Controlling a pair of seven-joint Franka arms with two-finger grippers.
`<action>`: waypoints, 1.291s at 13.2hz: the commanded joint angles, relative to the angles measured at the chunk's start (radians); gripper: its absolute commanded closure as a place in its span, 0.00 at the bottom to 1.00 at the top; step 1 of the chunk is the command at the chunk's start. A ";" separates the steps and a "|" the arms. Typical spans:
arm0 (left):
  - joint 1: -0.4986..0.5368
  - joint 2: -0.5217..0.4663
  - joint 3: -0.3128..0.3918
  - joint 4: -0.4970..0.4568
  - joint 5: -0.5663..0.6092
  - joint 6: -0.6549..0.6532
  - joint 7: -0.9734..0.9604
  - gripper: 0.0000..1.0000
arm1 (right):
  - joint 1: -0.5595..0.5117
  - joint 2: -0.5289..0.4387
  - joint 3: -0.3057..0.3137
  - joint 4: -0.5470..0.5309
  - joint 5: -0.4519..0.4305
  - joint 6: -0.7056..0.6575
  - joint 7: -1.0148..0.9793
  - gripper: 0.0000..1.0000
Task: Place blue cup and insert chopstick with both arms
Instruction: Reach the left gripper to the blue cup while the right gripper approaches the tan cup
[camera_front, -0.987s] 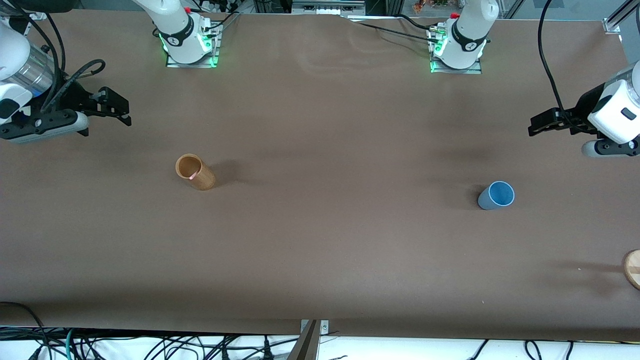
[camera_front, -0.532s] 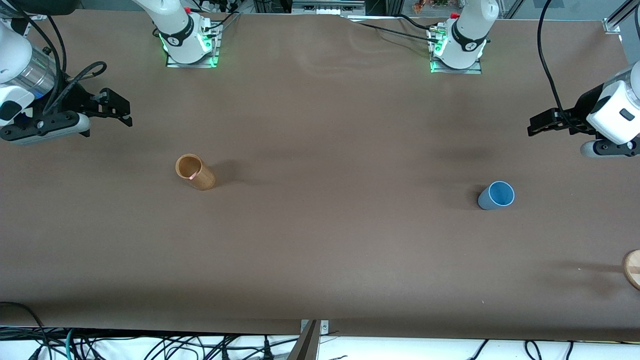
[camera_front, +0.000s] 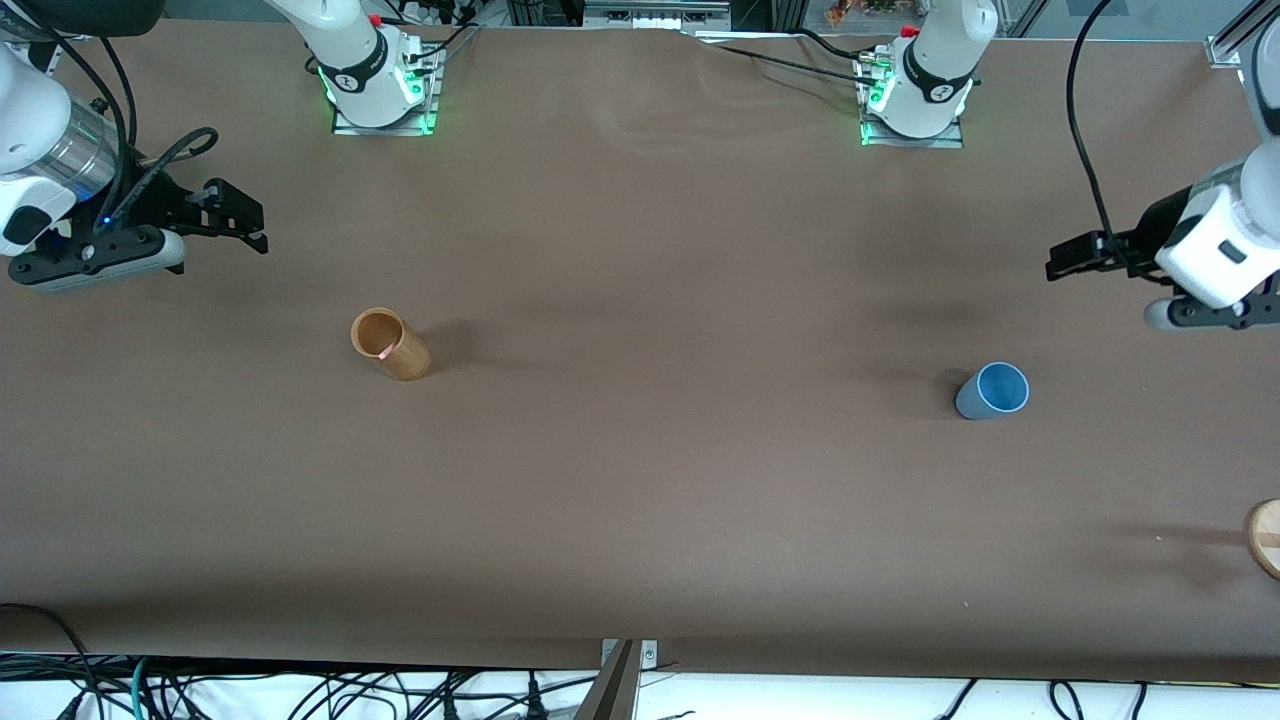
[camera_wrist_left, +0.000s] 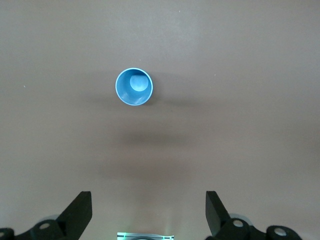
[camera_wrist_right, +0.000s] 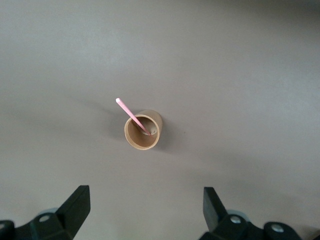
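The blue cup (camera_front: 991, 391) stands upright and empty on the table toward the left arm's end; it also shows in the left wrist view (camera_wrist_left: 134, 87). The pink chopstick (camera_wrist_right: 132, 116) leans inside the tan wooden cup (camera_front: 389, 344), which shows in the right wrist view too (camera_wrist_right: 143, 129); in the front view only the chopstick's pink tip (camera_front: 384, 351) shows at the rim. My left gripper (camera_front: 1062, 262) is open and empty, high over the table at its end. My right gripper (camera_front: 240, 215) is open and empty, high over the table at its end.
A round wooden disc (camera_front: 1265, 537) lies at the table's edge toward the left arm's end, nearer the front camera than the blue cup. The brown table (camera_front: 660, 470) stretches wide between the two cups.
My left gripper has drifted slightly toward the table's middle. My right gripper has barely moved. Both cups stay put.
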 joint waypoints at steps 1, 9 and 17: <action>0.016 0.079 0.003 -0.002 -0.012 0.048 -0.006 0.00 | -0.012 -0.013 0.010 -0.018 0.020 0.003 -0.005 0.00; 0.017 0.187 0.003 -0.148 -0.007 0.324 0.002 0.00 | -0.012 -0.036 0.013 -0.141 0.022 0.093 -0.005 0.00; 0.008 0.219 0.003 -0.298 0.016 0.574 0.004 0.00 | -0.010 -0.078 0.055 -0.421 0.025 0.390 -0.006 0.00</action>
